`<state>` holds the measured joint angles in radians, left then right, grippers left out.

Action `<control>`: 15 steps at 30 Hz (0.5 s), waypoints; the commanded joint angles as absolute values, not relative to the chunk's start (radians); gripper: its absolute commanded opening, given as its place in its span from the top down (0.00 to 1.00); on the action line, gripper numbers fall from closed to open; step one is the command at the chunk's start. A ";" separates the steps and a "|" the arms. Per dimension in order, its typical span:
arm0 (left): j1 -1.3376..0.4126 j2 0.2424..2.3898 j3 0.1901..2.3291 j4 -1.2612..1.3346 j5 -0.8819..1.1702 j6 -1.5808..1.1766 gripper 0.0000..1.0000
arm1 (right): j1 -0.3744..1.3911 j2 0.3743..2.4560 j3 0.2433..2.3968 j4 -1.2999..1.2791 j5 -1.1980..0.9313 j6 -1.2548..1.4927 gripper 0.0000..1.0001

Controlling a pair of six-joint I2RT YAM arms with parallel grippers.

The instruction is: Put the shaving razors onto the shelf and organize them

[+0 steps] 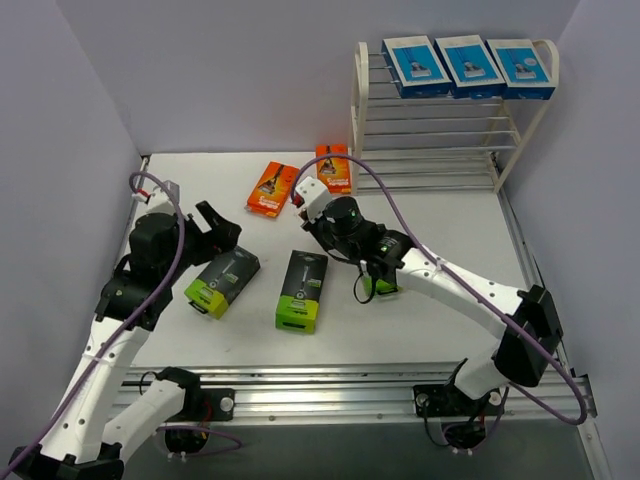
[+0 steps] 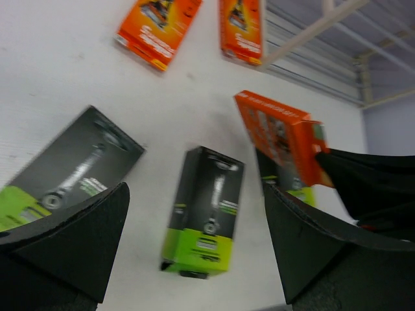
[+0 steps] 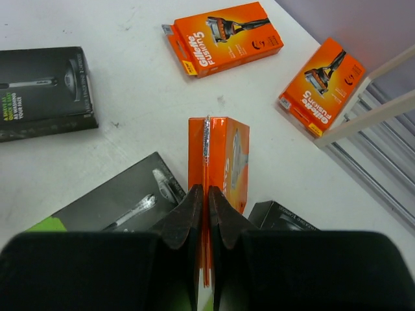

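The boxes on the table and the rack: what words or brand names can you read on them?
"Gillette FUSION5": first orange pack, lying flat.
"Gillette FUSION5": second orange pack, beside the shelf.
Green print on the black pack: too small to read.
Blue packs on the shelf: too small.
Third orange pack, gripped edge-on: nothing legible.

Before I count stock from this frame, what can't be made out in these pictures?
Third black-and-lime pack: right wrist view shows only a corner; top view, the right arm covers most of it.
Held orange pack in the shut right claw: edge-on in right wrist view, blurred in left wrist view, so its front is unreadable.
Blue packs on the shelf: top view, print too small to read.
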<state>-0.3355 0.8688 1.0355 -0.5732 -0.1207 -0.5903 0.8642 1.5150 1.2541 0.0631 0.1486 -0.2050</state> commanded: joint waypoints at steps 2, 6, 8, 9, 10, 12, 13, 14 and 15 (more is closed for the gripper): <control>-0.273 0.825 1.020 -0.520 0.283 -0.908 0.06 | 0.905 1.369 1.172 0.147 0.109 -0.164 1.00; -0.245 0.824 0.887 -0.352 0.477 -1.115 0.06 | 0.988 1.322 1.118 0.124 0.130 -0.192 1.00; -0.224 0.830 0.786 -0.216 0.588 -1.244 0.06 | 1.026 1.304 1.103 0.107 0.190 -0.198 1.00; -0.219 0.834 0.755 -0.171 0.613 -1.284 0.06 | 1.055 1.296 1.091 0.104 0.198 -0.198 1.00; -0.210 0.838 0.730 -0.137 0.633 -1.343 0.06 | 1.068 1.290 1.083 0.101 0.210 -0.195 1.00; -0.206 0.830 0.678 -0.071 0.657 -1.379 0.06 | 1.104 1.270 1.062 0.098 0.221 -0.180 1.00; -0.204 0.827 0.667 -0.057 0.658 -1.402 0.06 | 1.117 1.266 1.054 0.098 0.227 -0.175 1.00; -0.206 0.822 0.657 -0.039 0.660 -1.411 0.06 | 1.129 1.255 1.045 0.103 0.236 -0.170 1.00; -0.204 0.815 0.640 -0.035 0.658 -1.417 0.06 | 1.140 1.252 1.031 0.104 0.241 -0.164 1.00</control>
<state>-0.2123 0.8467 0.6411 -0.2123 0.5667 -1.2873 1.1172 1.3033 1.0534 0.0708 0.1787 -0.1825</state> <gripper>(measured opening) 0.941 0.016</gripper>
